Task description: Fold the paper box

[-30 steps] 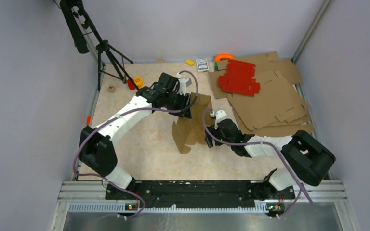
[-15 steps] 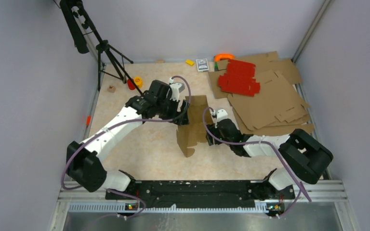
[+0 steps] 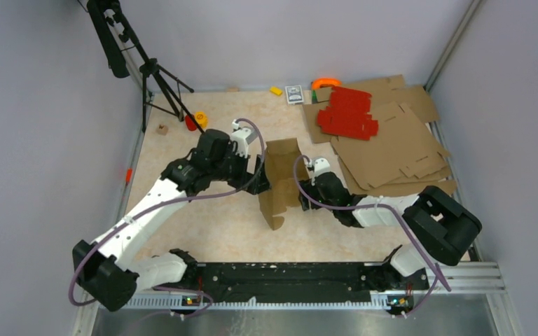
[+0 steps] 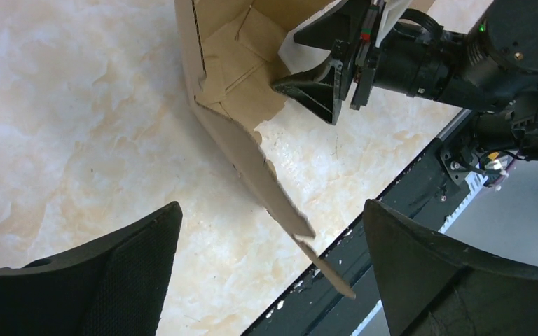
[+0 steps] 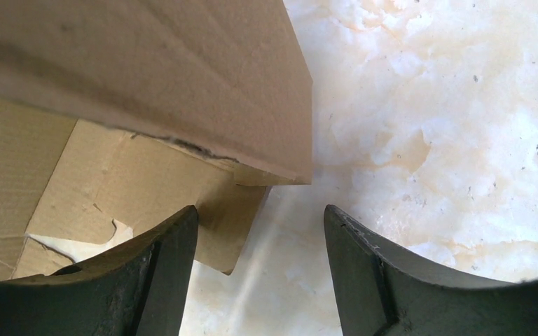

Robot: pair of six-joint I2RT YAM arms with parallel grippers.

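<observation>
The paper box (image 3: pixel 280 178), plain brown and partly folded, stands on the tabletop between my two arms. My left gripper (image 3: pixel 258 172) is just left of it, open wide. In the left wrist view the box (image 4: pixel 231 91) lies ahead and its ragged flap edge runs down between the fingers (image 4: pixel 112 273) without touching them. My right gripper (image 3: pixel 307 185) is at the box's right side, also seen as the right gripper (image 4: pixel 326 70) in the left wrist view. Its jaws are apart (image 5: pixel 260 213), a box panel (image 5: pixel 147 70) is just ahead, and a flap corner sits beside the left finger (image 5: pixel 147 280).
Flat brown cardboard sheets (image 3: pixel 392 147) with red sheets (image 3: pixel 347 112) on top fill the back right. A tripod (image 3: pixel 154 77) stands at the back left near a red and yellow object (image 3: pixel 197 119) and a small block (image 3: pixel 162 129). The black rail (image 3: pixel 287 276) edges the near side.
My left gripper has let go of the box's top left part, opened wide and drawn back to the left. The box stays standing. The right gripper's jaws have narrowed a little.
</observation>
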